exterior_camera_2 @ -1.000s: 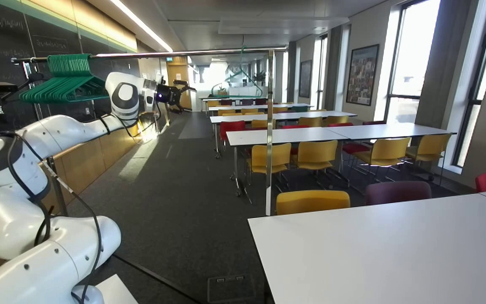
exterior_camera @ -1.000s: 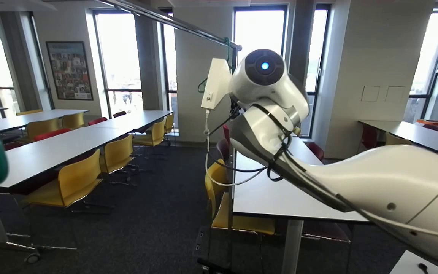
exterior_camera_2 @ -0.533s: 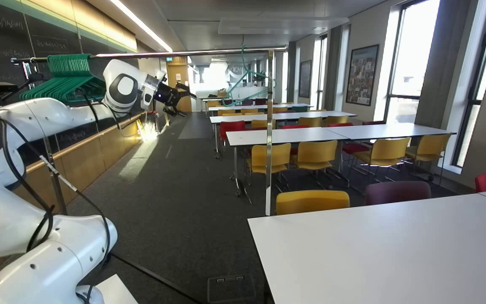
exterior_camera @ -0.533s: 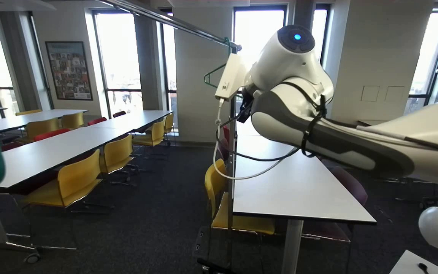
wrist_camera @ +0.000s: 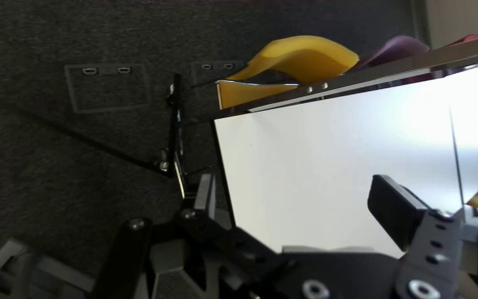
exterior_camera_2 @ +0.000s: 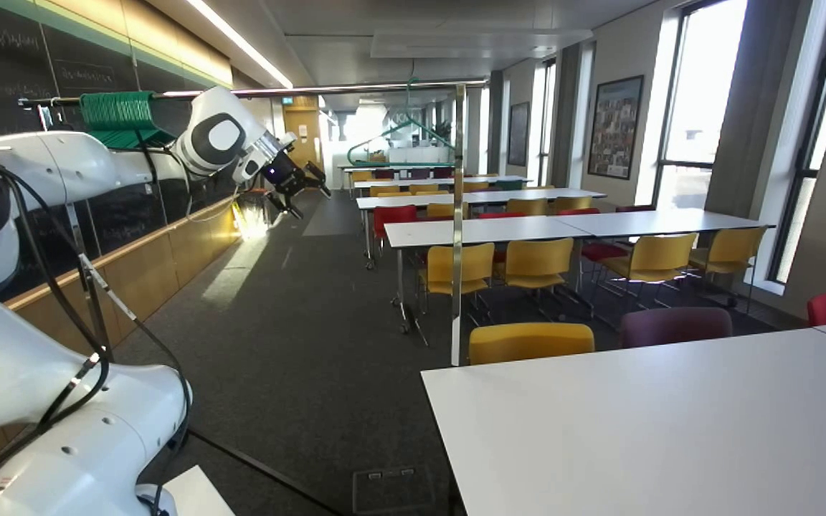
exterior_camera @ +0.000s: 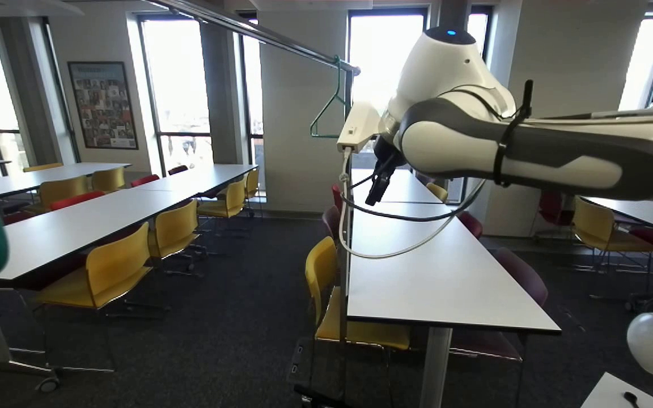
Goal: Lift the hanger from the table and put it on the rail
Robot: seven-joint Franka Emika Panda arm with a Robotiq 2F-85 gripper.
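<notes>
Hanger [exterior_camera_2: 406,120] on the rail [exterior_camera_2: 341,89]

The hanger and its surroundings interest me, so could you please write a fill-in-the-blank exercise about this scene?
Of the near table and the rail, the lone hanger hangs on the ____.
The gripper is not shut but ____.
The bunched hangers are coloured ____.
In the wrist view, the near table's top is coloured ____.
Missing words: rail; open; green; white.

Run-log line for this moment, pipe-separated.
gripper: open, empty | hanger: hangs from rail near upright post, clear of gripper | hanger bunch: toward opposite end | placement: looks done
</notes>
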